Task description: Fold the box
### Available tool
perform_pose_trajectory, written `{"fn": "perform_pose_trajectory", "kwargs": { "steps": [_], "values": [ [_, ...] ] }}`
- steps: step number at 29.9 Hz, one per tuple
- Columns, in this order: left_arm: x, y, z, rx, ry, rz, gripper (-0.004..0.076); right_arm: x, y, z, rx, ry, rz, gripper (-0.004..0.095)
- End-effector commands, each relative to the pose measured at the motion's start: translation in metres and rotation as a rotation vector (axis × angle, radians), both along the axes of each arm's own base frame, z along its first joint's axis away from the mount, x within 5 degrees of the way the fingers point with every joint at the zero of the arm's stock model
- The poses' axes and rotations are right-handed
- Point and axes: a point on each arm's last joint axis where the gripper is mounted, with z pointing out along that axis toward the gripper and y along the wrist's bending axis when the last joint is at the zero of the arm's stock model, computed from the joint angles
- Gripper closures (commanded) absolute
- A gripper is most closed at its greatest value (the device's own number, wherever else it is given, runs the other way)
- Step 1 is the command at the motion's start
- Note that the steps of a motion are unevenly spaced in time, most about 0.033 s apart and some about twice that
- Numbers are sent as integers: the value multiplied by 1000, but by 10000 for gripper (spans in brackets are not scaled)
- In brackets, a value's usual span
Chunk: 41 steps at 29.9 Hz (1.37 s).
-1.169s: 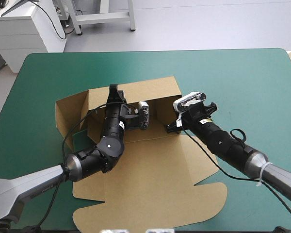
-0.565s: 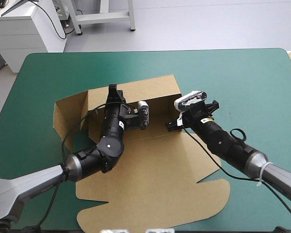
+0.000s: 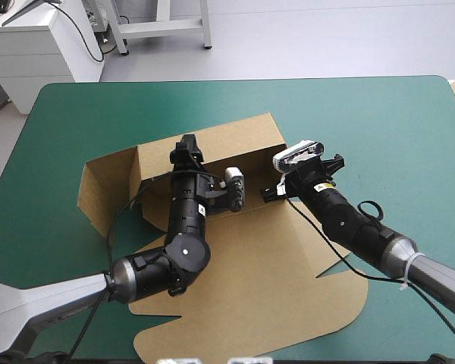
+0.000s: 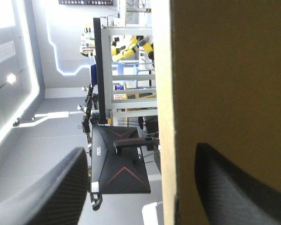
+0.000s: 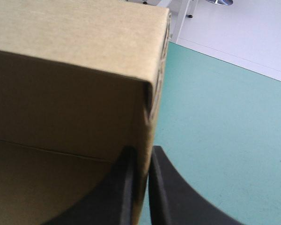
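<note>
- High view: table (image 3: 387, 129) with teal-green cover fills most of the picture. One object lies on it.
- Box (image 3: 250, 280), brown board, sits mid-table, a little left of centre. It is part formed. The large lid panel with rounded corners lies flat, running toward the near edge. Walls stand raised on the far side, and another flap stands up at the left end.
- Left gripper (image 3: 188, 148) is reached in over the flat panel and sits at the top edge of the far wall, near that wall's left end.
- Left wrist view: left gripper (image 4: 140, 149) has its black fingers spread wide. The cut edge of a raised wall of the box (image 4: 225, 70) stands upright between them, nearer one finger. That finger (image 4: 239, 187) lies against the brown face; the other is clear of the board. Nothing is pinched.
- Right gripper (image 3: 267, 195) is at the right end of the raised section, at the corner where the walls meet the flat panel.
- Right wrist view: right gripper (image 5: 141, 151) has its fingers drawn nearly together, with the thin edge of a box (image 5: 61, 93) wall clamped between them. Teal-green cover (image 5: 215, 122) shows just beyond that corner.
</note>
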Motion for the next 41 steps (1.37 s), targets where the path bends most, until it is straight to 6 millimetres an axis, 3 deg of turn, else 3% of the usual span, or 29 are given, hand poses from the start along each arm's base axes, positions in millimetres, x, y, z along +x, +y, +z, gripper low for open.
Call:
{"fn": "perform_pose_trajectory", "kwargs": {
  "steps": [1, 6, 8, 10, 13, 16, 19, 23, 29, 35, 41],
  "values": [
    [-23, -10, 30, -58, -127, -38, 251, 5, -5, 17, -26, -115, -50, 870],
    [-61, -27, 26, -89, -75, -84, 282, 13, -5, 8, -54, -130, -94, 870],
    [-76, -33, 21, -96, -23, -112, 345, 15, -5, 5, -62, -138, -114, 870],
    [-88, -37, 16, -76, 30, -131, 455, 17, -5, 3, -68, -136, -118, 870],
    [-99, -39, 9, 20, 123, -155, 730, 17, -5, 4, -69, -143, -122, 870],
    [-99, -35, 11, 52, 275, -177, 708, 17, -6, 5, -75, -160, -130, 870],
    [-87, -23, 30, -16, 497, -195, 708, 17, -6, 5, -75, -158, -128, 871],
    [-68, 5, 77, -193, 646, -183, 708, 17, -6, 5, -75, -158, -128, 871],
    [-44, 68, 145, -479, 615, -116, 708, 17, -6, 5, -75, -158, -128, 870],
    [-14, 124, 148, -651, 668, 48, 708, 17, -6, 4, -69, -150, -129, 884],
    [17, 189, 146, -963, 668, 215, 708, 17, -6, 3, -57, -134, -133, 884]
  ]
}}
